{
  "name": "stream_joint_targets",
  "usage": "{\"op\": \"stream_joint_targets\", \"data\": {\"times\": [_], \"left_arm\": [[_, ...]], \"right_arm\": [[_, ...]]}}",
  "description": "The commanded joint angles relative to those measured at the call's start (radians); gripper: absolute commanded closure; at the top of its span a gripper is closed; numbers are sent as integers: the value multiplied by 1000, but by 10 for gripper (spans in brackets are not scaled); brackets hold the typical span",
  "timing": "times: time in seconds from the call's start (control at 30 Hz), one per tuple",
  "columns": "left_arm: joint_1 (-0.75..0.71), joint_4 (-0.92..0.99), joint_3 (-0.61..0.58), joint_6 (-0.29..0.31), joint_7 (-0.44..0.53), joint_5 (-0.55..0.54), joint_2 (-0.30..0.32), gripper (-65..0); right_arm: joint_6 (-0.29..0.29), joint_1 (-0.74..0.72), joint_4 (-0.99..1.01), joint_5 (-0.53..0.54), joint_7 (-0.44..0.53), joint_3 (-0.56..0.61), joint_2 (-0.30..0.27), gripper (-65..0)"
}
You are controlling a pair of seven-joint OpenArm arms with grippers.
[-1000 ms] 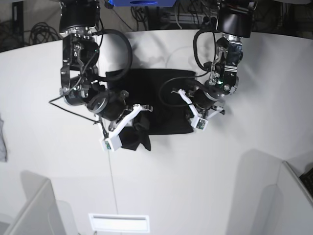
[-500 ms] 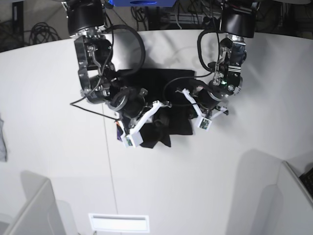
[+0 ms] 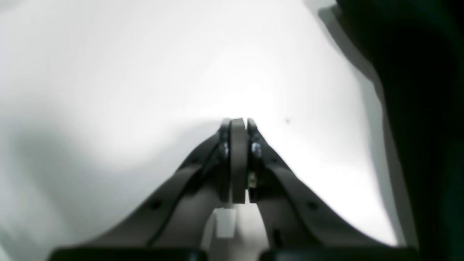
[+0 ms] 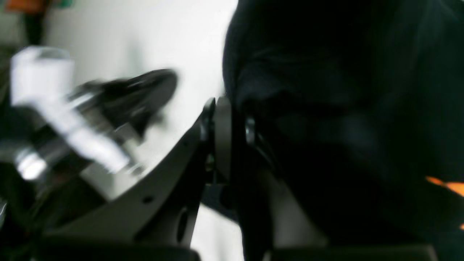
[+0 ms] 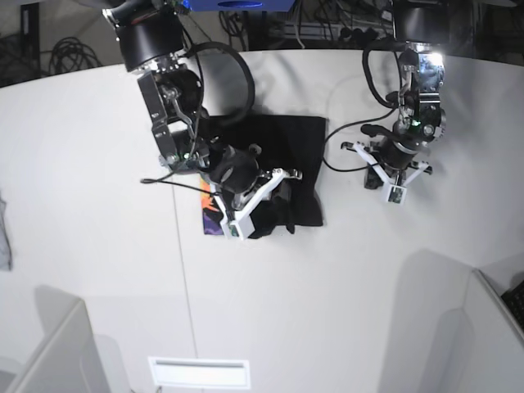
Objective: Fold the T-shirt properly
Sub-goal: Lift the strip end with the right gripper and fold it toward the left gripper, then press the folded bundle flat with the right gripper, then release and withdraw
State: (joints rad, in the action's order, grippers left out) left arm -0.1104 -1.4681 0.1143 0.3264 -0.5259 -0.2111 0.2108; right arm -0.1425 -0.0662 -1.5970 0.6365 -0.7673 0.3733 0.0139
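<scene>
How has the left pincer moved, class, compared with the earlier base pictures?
Yes. The left pincer has drawn off the T-shirt toward the table's right side in the base view, now over bare white surface.

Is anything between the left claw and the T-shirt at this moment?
Nothing visible. The left claw is shut and empty over bare table, apart from the T-shirt, with only white tabletop between them. The right claw is shut on the T-shirt, across the garment from it.

The T-shirt (image 5: 288,155) is soft, matt black cloth, creased where bunched, with an orange-and-purple print at its edge; the table (image 5: 98,164) is smooth matt white; gripper fingers (image 3: 237,159) look matt dark plastic
</scene>
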Motion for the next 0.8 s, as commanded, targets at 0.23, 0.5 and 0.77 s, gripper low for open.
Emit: {"op": "stream_joint_targets", "data": {"times": [0.23,0.5,0.77], "left_arm": [[-71,-67,173,7,2,-3,22,0],[-111,-65,305,9,2,-3,26,0],[-124,-65,347,9,2,-3,28,0]], "right_arm": [[4,-14,48,16,59,31,11,0],[4,-16,44,18,53,33,14,0],[4,-13,39,21,41,49,33,-270]]}}
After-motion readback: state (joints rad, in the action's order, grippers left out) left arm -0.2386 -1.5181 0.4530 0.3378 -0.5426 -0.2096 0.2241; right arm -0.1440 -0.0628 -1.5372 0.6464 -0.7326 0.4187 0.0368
